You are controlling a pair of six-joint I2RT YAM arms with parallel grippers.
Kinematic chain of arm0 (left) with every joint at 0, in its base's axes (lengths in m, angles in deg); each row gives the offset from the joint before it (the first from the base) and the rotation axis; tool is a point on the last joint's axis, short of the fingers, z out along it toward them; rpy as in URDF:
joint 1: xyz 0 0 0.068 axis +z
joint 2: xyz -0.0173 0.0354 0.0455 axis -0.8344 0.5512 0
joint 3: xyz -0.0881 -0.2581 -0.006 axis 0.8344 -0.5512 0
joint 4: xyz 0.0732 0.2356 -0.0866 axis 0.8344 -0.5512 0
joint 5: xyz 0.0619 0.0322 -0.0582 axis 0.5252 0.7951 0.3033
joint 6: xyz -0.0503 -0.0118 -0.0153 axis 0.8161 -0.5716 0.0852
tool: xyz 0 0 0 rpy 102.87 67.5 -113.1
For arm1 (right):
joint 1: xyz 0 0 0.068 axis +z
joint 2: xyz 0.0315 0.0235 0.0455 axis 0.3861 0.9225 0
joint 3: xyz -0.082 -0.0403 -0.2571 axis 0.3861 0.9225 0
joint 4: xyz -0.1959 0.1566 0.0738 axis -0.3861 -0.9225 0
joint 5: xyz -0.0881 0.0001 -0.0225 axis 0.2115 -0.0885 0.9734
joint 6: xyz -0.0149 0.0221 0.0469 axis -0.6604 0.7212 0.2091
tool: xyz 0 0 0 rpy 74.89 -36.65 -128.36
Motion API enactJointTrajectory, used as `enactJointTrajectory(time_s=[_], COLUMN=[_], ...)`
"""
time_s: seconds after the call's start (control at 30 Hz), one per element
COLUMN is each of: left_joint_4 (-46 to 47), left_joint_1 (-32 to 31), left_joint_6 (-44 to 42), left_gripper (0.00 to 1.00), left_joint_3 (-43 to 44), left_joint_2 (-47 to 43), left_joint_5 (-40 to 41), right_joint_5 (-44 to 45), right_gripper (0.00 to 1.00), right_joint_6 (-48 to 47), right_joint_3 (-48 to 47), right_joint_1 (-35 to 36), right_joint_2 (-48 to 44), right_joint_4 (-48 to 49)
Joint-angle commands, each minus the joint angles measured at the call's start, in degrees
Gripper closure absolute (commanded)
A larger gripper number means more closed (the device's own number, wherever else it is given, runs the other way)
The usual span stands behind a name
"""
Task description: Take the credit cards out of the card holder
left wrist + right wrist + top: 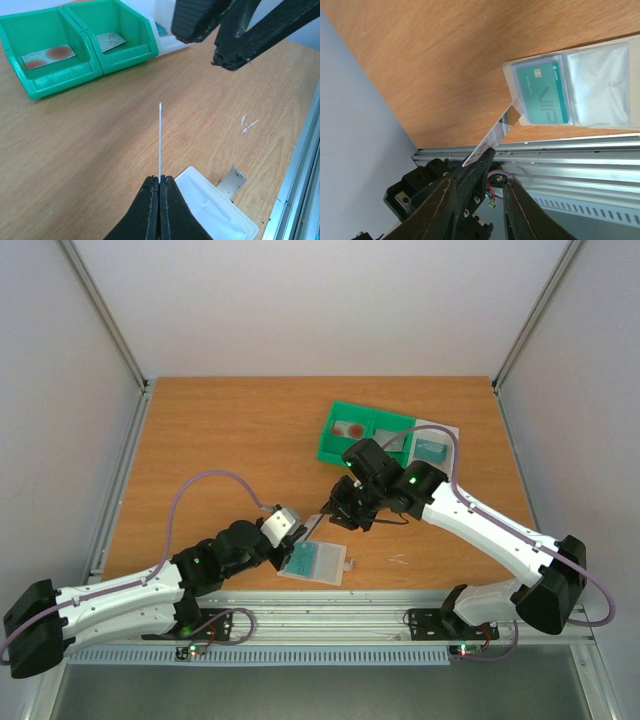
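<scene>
Left gripper (159, 178) pinches a thin card (160, 140); right gripper (480, 182) hangs spread, empty. Teal card (542, 90) sits inside the holder (600, 85) on the table (445, 60). A firm pinch and straight lift should serve best.

top: overhead, whole table (200, 440) | wrists: close | shared: card holder (316, 562)
</scene>
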Motion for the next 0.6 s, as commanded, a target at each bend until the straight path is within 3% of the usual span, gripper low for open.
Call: enactJointTrajectory(time_s=[0.0,0.57], left_joint_4=[4.9,5.4], left_joint_1=[-0.3,-0.3], left_joint_6=[-2.5,-3.7], left_gripper=[1.00,0.99], left_joint_3=[-0.8,-1.5], left_joint_2=[-0.6,-0.9], left_joint_5=[-0.5,-0.6], right_joint_5=[-0.8,-4.7], right_gripper=[0.74,0.74], right_joint_6=[2.6,2.9], right_joint_3=[-2.5,-4.6], right_joint_1=[-0.2,0.0], right_joint_2=[1.8,8.4], right_joint_4=[0.4,1.0])
